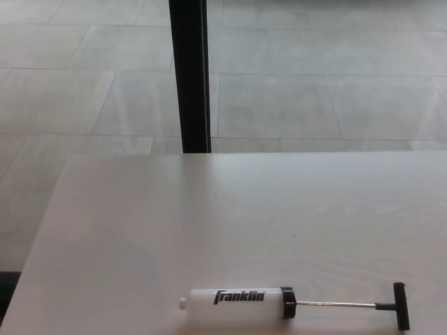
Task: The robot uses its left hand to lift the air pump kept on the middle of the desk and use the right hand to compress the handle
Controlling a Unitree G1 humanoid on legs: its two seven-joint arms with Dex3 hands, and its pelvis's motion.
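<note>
You've got neither robot hand in frame, so their state can't be told. Air pump (pixel 241 301) lies flat near the worktop's (pixel 140 230) near edge, rod out, T-handle (pixel 399 306) right, nothing hidden

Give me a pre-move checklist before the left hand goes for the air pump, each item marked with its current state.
1. Air pump in view on the desk: ok, lying on its side near the front edge.
2. Handle pulled out, ready to compress: ok, the rod shows between the black collar and the T-handle.
3. White barrel free to grasp: ok, nothing touches or covers it.
4. Desk around the pump free of obstacles: ok.
5. Left hand position and state: cannot tell, not in view.
6. Right hand position and state: cannot tell, not in view.
</note>
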